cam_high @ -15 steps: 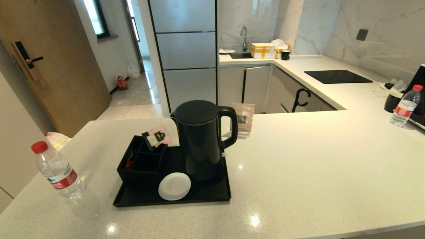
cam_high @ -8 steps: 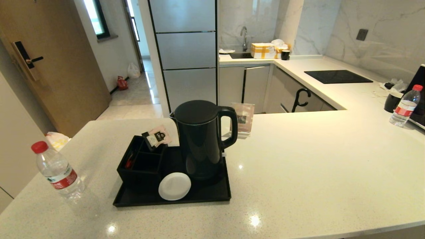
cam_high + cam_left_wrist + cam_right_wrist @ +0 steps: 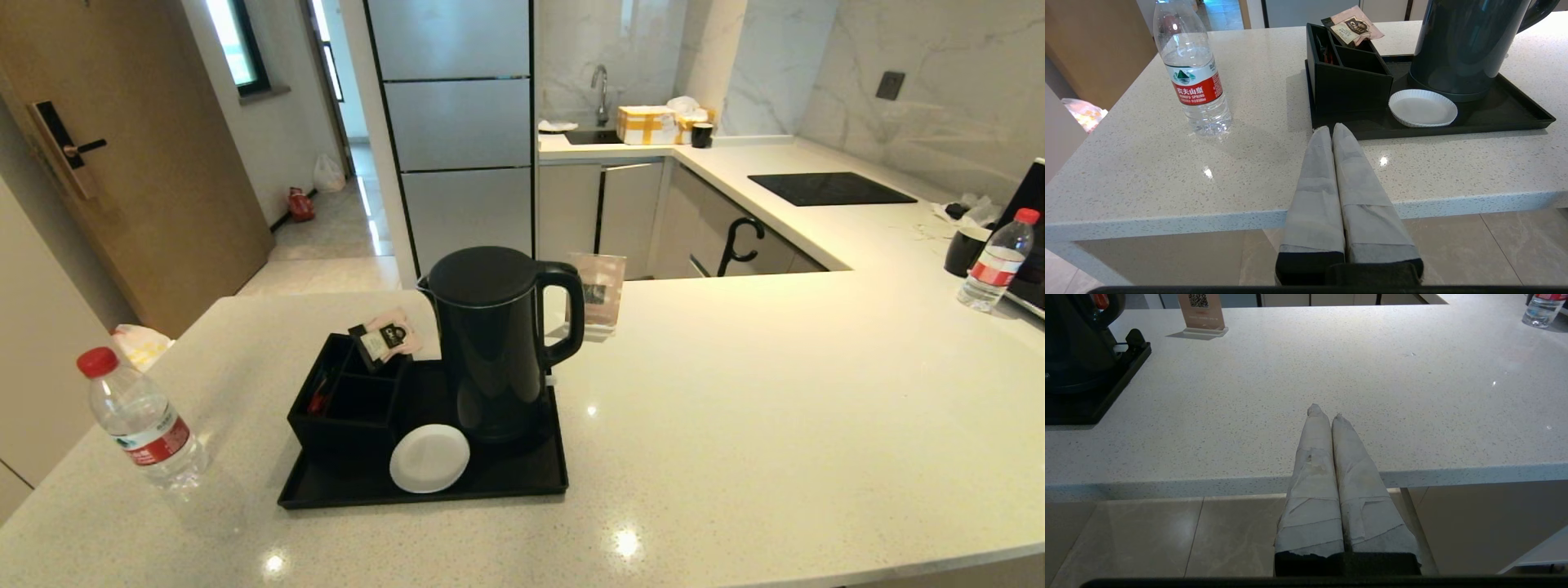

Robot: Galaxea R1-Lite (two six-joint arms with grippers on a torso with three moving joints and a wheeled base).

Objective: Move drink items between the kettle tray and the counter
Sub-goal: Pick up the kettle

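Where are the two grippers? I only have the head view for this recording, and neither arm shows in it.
Observer: The left gripper is shut, fingers together, held off the counter's near edge, pointing toward the tray.
Operator: And the right one?
Observer: The right gripper is also shut, empty, off the same edge, facing bare counter to the side of the kettle.
Operator: Can you read the near bottle's label?
Observer: Yes, in the left wrist view the water bottle has a red band with white characters and "NONGFU SPRING" under a white band with a green emblem.
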